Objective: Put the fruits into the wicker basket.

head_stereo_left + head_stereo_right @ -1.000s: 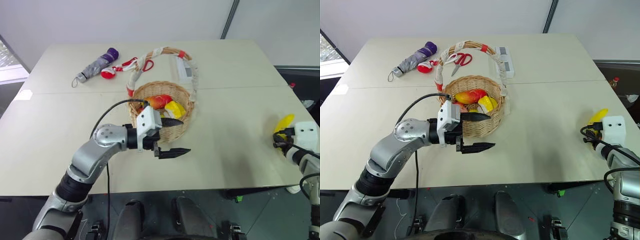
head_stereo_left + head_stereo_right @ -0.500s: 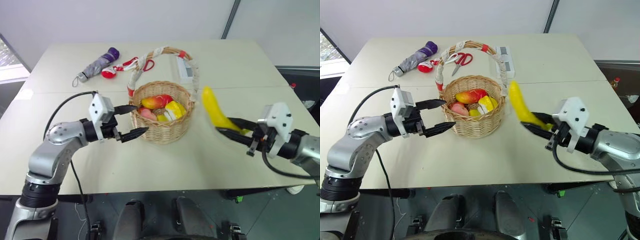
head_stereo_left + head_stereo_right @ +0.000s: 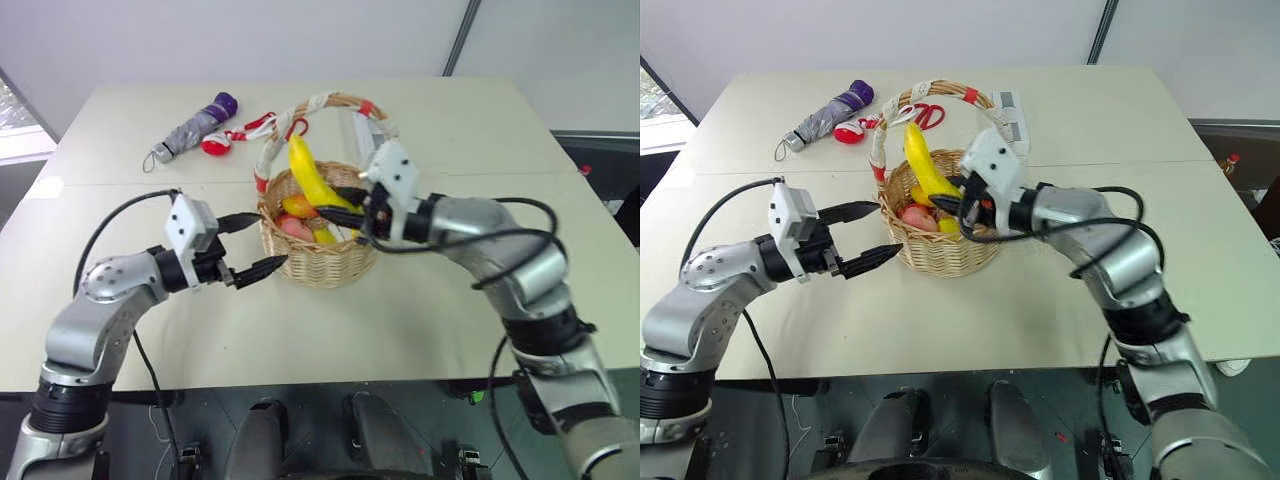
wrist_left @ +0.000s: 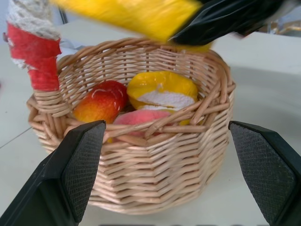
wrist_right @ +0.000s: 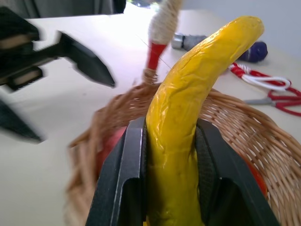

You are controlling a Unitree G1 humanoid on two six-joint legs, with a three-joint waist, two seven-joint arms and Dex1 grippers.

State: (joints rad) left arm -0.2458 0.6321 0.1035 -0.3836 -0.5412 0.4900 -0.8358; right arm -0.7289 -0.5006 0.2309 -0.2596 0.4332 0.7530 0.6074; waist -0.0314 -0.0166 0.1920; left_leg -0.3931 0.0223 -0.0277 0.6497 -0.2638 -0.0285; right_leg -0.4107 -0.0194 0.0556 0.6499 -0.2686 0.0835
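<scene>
At the far left of the bench [image 3: 120,330] lies a grey-purple folded umbrella [image 3: 192,129], with red-handled scissors [image 3: 921,116] just to its right, near the back edge. Nearer the front, the left claw [image 3: 252,243] hangs level just beside the left wall of the wicker basket [image 3: 330,263], its two black fingers [image 4: 81,165] spread wide apart with nothing between them; the left wrist view looks across that gap straight at the basket's woven side.

The wicker basket stands about mid-bench, its tall handle [image 3: 940,92], wrapped in white with red bands, arching over it. Inside, the left wrist view shows a red-and-yellow mango [image 4: 100,101], a pink peach [image 4: 141,117] against the near wall and a yellow fruit with a white patch [image 4: 162,92], all lying below the rim.

Above the basket's opening, the right claw [image 3: 335,203] comes in from the right, clamped on the lower part of the long yellow banana [image 3: 310,175]. The banana slants, closer to level than upright, between the two black fingers [image 5: 123,174], its upper end rising above the rim beneath the handle; its lower tip is hidden, so whether it touches the fruits below is hard to say. Behind the basket, near the right foot of the handle, a white rectangular box [image 3: 1007,108] lies on the bench.
</scene>
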